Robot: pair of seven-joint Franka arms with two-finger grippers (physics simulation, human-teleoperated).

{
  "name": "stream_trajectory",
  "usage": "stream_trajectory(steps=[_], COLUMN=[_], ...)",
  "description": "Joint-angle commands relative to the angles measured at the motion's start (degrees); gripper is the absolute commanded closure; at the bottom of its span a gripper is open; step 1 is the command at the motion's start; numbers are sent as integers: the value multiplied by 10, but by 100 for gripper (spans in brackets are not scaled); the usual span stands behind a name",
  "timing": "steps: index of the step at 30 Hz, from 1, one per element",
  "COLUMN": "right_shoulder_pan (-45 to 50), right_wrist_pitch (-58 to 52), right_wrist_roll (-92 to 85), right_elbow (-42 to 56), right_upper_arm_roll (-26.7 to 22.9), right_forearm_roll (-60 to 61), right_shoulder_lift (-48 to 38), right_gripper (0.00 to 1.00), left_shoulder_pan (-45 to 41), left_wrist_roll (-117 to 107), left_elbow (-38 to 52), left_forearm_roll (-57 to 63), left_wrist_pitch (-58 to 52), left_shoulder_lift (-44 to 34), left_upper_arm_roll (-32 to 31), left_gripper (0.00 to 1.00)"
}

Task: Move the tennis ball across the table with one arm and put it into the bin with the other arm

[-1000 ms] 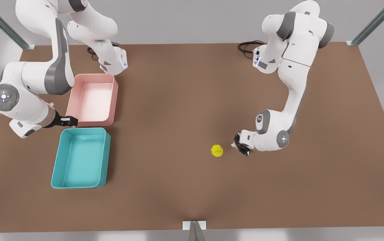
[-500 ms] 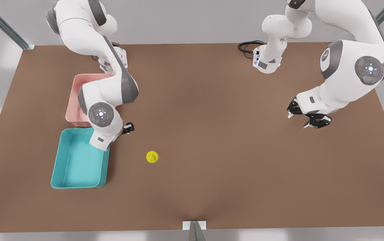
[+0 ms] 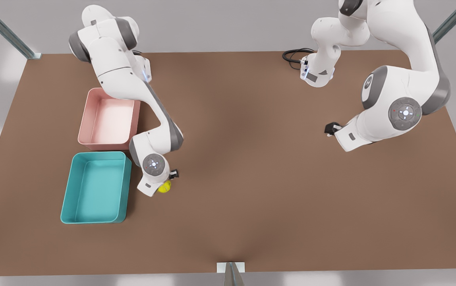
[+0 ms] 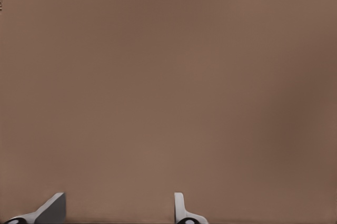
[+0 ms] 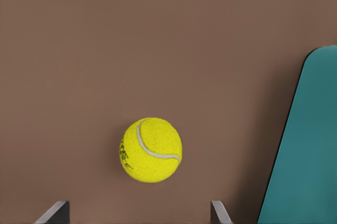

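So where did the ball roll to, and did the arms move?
The tennis ball rolled across the table toward the teal bin. The right claw swung over it, open. The left claw pulled away, open. Both bins stayed put.

Soft, even, bright lighting; faint shadows, no glare.
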Motion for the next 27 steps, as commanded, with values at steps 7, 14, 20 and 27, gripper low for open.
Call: stream_trajectory(steps=[7,14,20,27], right_shoulder_pan=[-21,-24,-27,-16], right_wrist_pitch=[134,171,185,221], right_wrist_roll=[70,71,69,77], right_elbow=[-11,-11,-23,-55], right_upper_arm_roll=[1,0,0,0], right_forearm_roll=[18,34,33,33], right_shoulder_lift=[32,62,79,78], right_gripper=[0,0,0,0], left_shoulder_pan=[2,4,4,3], left_wrist_roll=[-161,-160,-160,-160], left_elbow=[-11,-11,-12,-23], left_forearm_roll=[0,-2,-1,-1], left_wrist_pitch=[-5,-5,-5,0], left_shoulder_lift=[2,6,10,10], left_upper_arm_roll=[-4,-4,-4,-4], left_gripper=[0,0,0,0])
